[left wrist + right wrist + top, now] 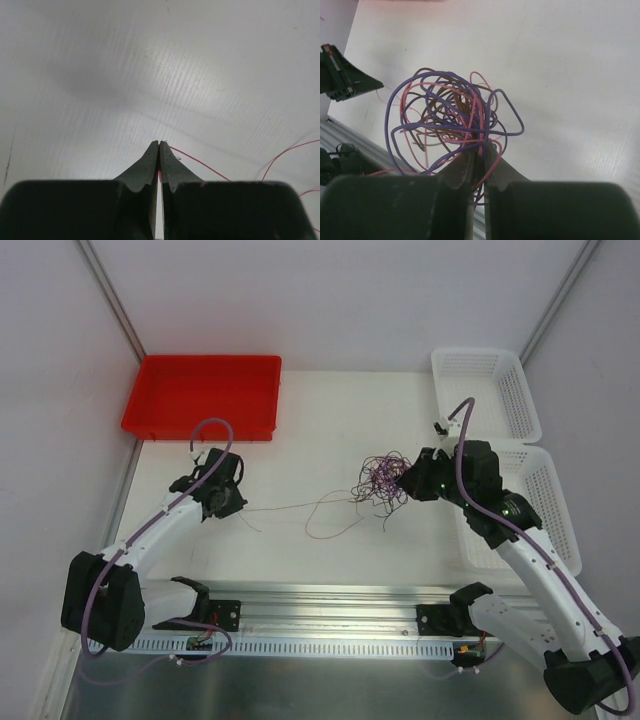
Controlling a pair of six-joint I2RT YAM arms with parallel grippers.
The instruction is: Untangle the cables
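Two grippers, each pinched shut on wire. The left gripper [159, 148] has its fingers [142, 167] pressed together with no gap at the tips. A red strand [200, 163] is nipped between them; it leaves just to the right of the tips and runs off low over the white table [150, 60]. From above, that thin strand stretches from the left fingertips towards the right gripper [405, 483], sagging into a loose open loop [335, 522] on the table about midway between the two grippers. The rest of the cables sit as a tangle [450, 115] bunched directly against the right fingertips, spreading ahead of them and to their left in purple, pink and darker brownish loops. The right fingers [500, 167] are nearly closed, with several purple and pink strands of the tangle passing down into the narrow slot between them, so the grip is on the bunch itself. How many strands are actually clamped cannot be told. A red tray [200, 395] lies beyond the left fingers, well apart from them. Two white baskets [490, 390] stand behind and to the right of the right fingers, the nearer one partly under that arm.
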